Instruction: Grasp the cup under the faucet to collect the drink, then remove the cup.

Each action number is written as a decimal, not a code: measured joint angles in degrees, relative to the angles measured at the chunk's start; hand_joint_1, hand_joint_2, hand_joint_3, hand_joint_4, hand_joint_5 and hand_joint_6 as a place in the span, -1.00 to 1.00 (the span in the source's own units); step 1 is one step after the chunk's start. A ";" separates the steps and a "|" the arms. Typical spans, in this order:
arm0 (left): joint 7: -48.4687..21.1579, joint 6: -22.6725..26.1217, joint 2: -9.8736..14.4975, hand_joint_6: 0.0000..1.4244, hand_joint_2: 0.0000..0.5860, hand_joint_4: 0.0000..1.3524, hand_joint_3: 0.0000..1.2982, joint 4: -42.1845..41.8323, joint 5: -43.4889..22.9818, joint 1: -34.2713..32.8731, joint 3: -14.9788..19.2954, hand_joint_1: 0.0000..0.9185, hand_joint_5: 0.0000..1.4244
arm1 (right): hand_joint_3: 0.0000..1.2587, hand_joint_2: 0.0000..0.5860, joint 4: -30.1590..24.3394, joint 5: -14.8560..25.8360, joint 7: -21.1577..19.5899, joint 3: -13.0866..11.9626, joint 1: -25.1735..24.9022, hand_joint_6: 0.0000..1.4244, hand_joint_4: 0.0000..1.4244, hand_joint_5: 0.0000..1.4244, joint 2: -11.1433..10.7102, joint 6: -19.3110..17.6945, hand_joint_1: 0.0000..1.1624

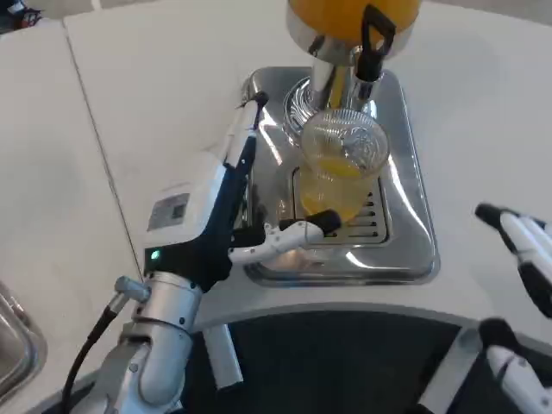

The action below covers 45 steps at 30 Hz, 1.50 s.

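Left fingers: spread wide, reaching out from the left hand. One long finger stretches up past the cup's left side. A lower one lies across in front of the cup, its black tip right at the glass base. Whether either presses on the glass, I cannot tell, and they are not wrapped around it.
Cup: clear ribbed cup, sitting between those two fingers and a little beyond them, under the faucet. Yellow drink fills its lower part.
Faucet: black-handled faucet sits directly above the cup's rim, on the far side of the left fingers.
Dispenser: tank of orange drink up top, on a shiny column just behind the cup.
Drip tray: silver drip tray lies under the cup and under the left fingertips. Its slotted grille shows just right of the lower finger.
Right fingers: the right hand waits well off to the right of the tray, above the white table. Its black-tipped fingers sit apart and hold nothing, the upper one pointing toward the tray.
Left forearm: silver, rising from the bottom edge, with a green light lit near the wrist.
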 measured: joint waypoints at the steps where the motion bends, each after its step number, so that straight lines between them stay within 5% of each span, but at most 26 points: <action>1: 0.15 -0.62 -0.04 -0.66 -0.92 -1.00 -1.00 0.08 -0.09 -0.03 -0.11 -0.54 -0.66 | -1.00 0.95 0.13 0.00 0.00 -0.38 0.70 -1.00 -1.00 -1.00 0.23 -0.60 -0.65; 9: 0.72 -1.80 -1.57 -0.66 -0.90 -1.00 -1.00 2.55 -0.27 -1.11 -1.21 -0.52 -0.66 | -1.00 0.92 0.63 -0.07 0.01 -1.10 2.37 -1.00 -1.00 -1.00 2.10 -1.36 -0.64; 18: 1.69 -3.14 -3.32 -0.65 -0.87 -1.00 -1.00 8.77 -1.22 -6.29 -1.46 -0.41 -0.65 | -1.00 0.88 0.63 -2.37 0.45 1.95 3.37 -1.00 -1.00 -1.00 3.52 -1.35 -0.64; 32: 3.22 -5.21 -5.47 -0.60 -0.86 -1.00 -1.00 12.91 -1.52 -7.62 -2.26 -0.26 -0.58 | -1.00 0.82 0.54 -2.80 0.76 3.17 3.27 -1.00 -1.00 -0.98 4.83 -0.07 -0.65; 45: 5.59 -5.84 -8.10 -0.34 -0.83 -0.93 -0.99 18.68 -2.41 -12.03 -3.14 -0.21 -0.44 | -1.00 0.81 -1.55 -2.99 1.52 3.41 4.76 -0.98 -1.00 -0.95 6.80 1.16 -0.66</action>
